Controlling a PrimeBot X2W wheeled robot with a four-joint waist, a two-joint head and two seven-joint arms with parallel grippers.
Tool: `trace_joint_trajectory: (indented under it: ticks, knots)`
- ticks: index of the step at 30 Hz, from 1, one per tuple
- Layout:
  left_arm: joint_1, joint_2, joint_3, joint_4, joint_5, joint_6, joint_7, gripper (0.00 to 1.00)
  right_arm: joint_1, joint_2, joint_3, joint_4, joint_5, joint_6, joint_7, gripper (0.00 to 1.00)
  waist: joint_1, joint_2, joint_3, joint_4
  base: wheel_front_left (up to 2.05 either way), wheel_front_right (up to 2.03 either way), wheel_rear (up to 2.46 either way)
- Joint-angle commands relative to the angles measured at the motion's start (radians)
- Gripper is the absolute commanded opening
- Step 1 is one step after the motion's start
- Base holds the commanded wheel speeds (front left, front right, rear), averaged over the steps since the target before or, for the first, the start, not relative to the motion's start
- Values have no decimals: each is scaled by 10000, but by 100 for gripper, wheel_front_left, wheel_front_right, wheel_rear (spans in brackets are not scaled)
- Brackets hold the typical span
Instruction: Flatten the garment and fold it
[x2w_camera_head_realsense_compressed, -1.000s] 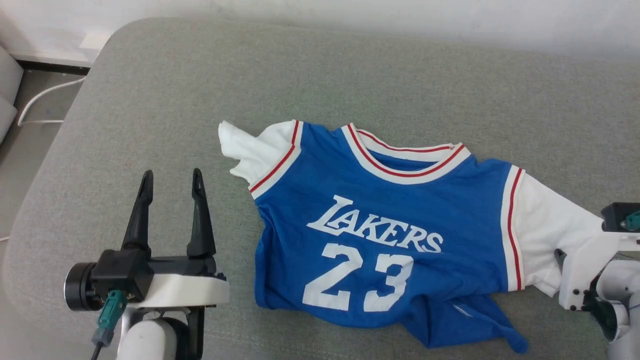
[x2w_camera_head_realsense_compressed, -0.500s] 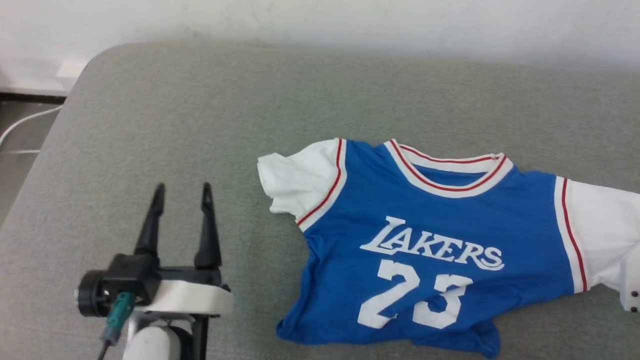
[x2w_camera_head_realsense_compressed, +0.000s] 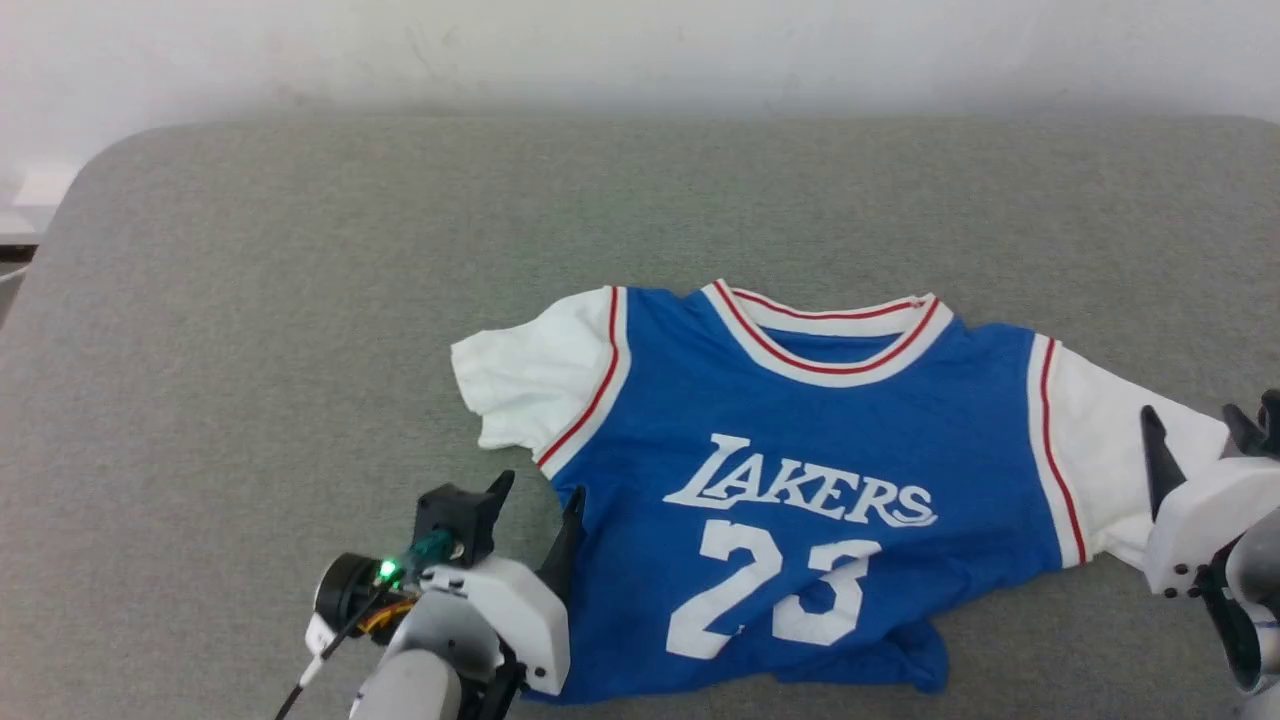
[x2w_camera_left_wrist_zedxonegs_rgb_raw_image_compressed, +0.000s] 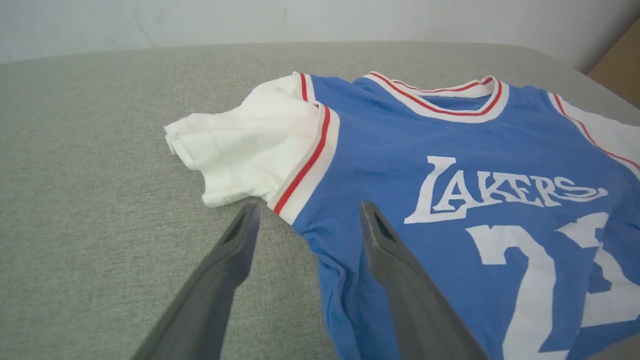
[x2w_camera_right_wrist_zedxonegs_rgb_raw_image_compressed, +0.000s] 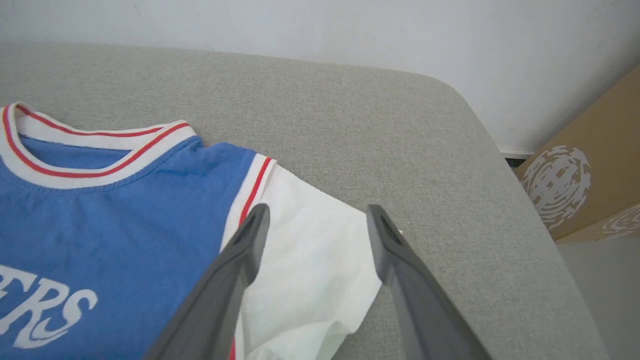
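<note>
Nearest, the left gripper (x2w_camera_head_realsense_compressed: 538, 498) stands wide and empty astride the side edge of the garment (x2w_camera_head_realsense_compressed: 800, 420); the right gripper (x2w_camera_head_realsense_compressed: 1190, 432), equally wide, hovers over its white sleeve. It lies face up on the grey cushion (x2w_camera_head_realsense_compressed: 300, 300), hem bunched: flattening is in hand, and the next move probably calls for pinching the hem corners and drawing them straight

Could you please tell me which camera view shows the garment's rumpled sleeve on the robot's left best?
The left wrist view: the sleeve lies close, its creases plain. The head view shows that sleeve smaller, creases faint; the right wrist view faces the opposite sleeve.
</note>
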Motion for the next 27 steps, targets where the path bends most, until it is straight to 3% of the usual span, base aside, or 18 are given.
trace_joint_trajectory:
  ticks: [1, 7, 12, 15, 16, 17, 18, 27]
  knots:
    - [-363, 85, -99, 203, 236, 54, 326, 100, 281, 180, 59, -401, 127, -21, -36, 100, 0, 0, 68, -326, 0, 0, 0]
    - [-1115, 120, -193, 1350, 459, 428, 1583, 100, 909, 556, 251, -1771, 270, -21, 153, 100, 0, 0, 374, -858, 0, 0, 0]
    - [-1577, 95, -32, 2066, 474, 922, 1969, 100, 1246, 690, 233, -2225, 250, -21, 241, 100, 0, 0, 620, -1028, 0, 0, 0]
    - [-1764, 76, -44, 2461, 305, 804, 2184, 100, 1338, 780, 264, -2332, 282, -21, 242, 100, 0, 0, 734, -1030, 0, 0, 0]
    - [-1800, 73, -94, 2617, 249, 694, 2350, 76, 1348, 804, 261, -2357, 289, -21, 237, 100, 0, 0, 771, -1021, 0, 0, 0]
    - [-1835, 86, -143, 2750, 211, 591, 2509, 11, 1354, 823, 259, -2368, 296, -21, 229, 100, 0, 0, 794, -1004, 0, 0, 0]
    - [-1866, 103, -171, 2843, 172, 512, 2630, 0, 1358, 841, 261, -2371, 304, -21, 225, 100, 0, 0, 807, -984, 0, 0, 0]
    - [-979, 339, 206, 2221, -441, 504, 2808, 0, 1499, 901, 226, -2214, 281, -21, 228, 100, 0, 0, 312, -519, 0, 0, 0]
